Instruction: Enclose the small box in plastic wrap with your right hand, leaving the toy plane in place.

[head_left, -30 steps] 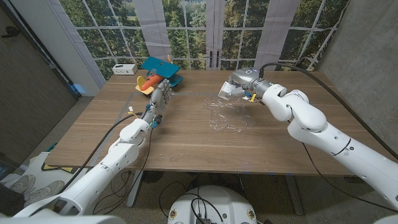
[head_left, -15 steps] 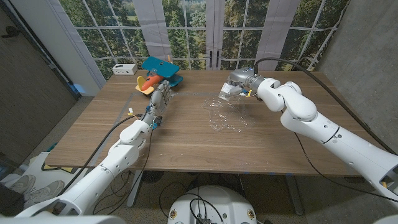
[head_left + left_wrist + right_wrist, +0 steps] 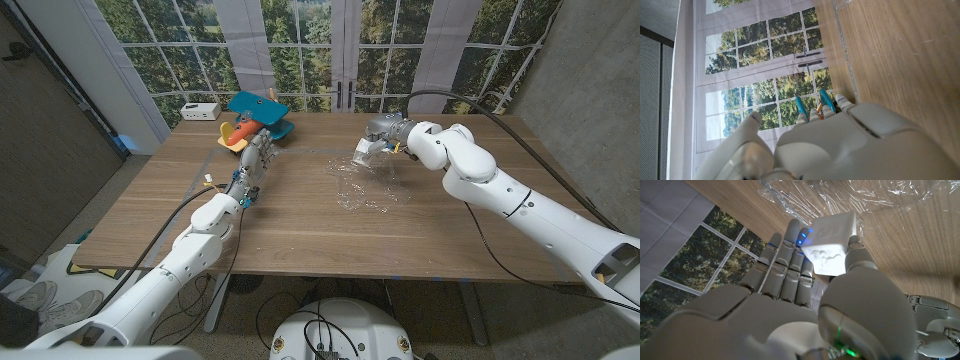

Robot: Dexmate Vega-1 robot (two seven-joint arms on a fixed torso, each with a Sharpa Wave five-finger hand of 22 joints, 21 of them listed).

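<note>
My right hand (image 3: 374,146) holds the small white box (image 3: 362,148) just above the far edge of the crumpled clear plastic wrap (image 3: 368,186). In the right wrist view the box (image 3: 832,242) sits pinched between thumb and fingers (image 3: 785,255), with the wrap (image 3: 860,200) spread on the wood beyond it. The teal and orange toy plane (image 3: 256,118) stands at the far left of the table. My left hand (image 3: 254,158) reaches toward it with straight fingers and holds nothing; its fingertips are close to the plane. The plane's teal parts (image 3: 812,106) peek past the left hand (image 3: 840,145).
A small white device (image 3: 200,110) sits at the table's far left corner behind the plane. The wooden table (image 3: 300,230) has bare wood in front of the wrap. Windows run behind the far edge.
My right arm has swung its elbow inward and the hand with the box has shifted slightly left over the wrap's far edge. The left arm and plane stay put.
</note>
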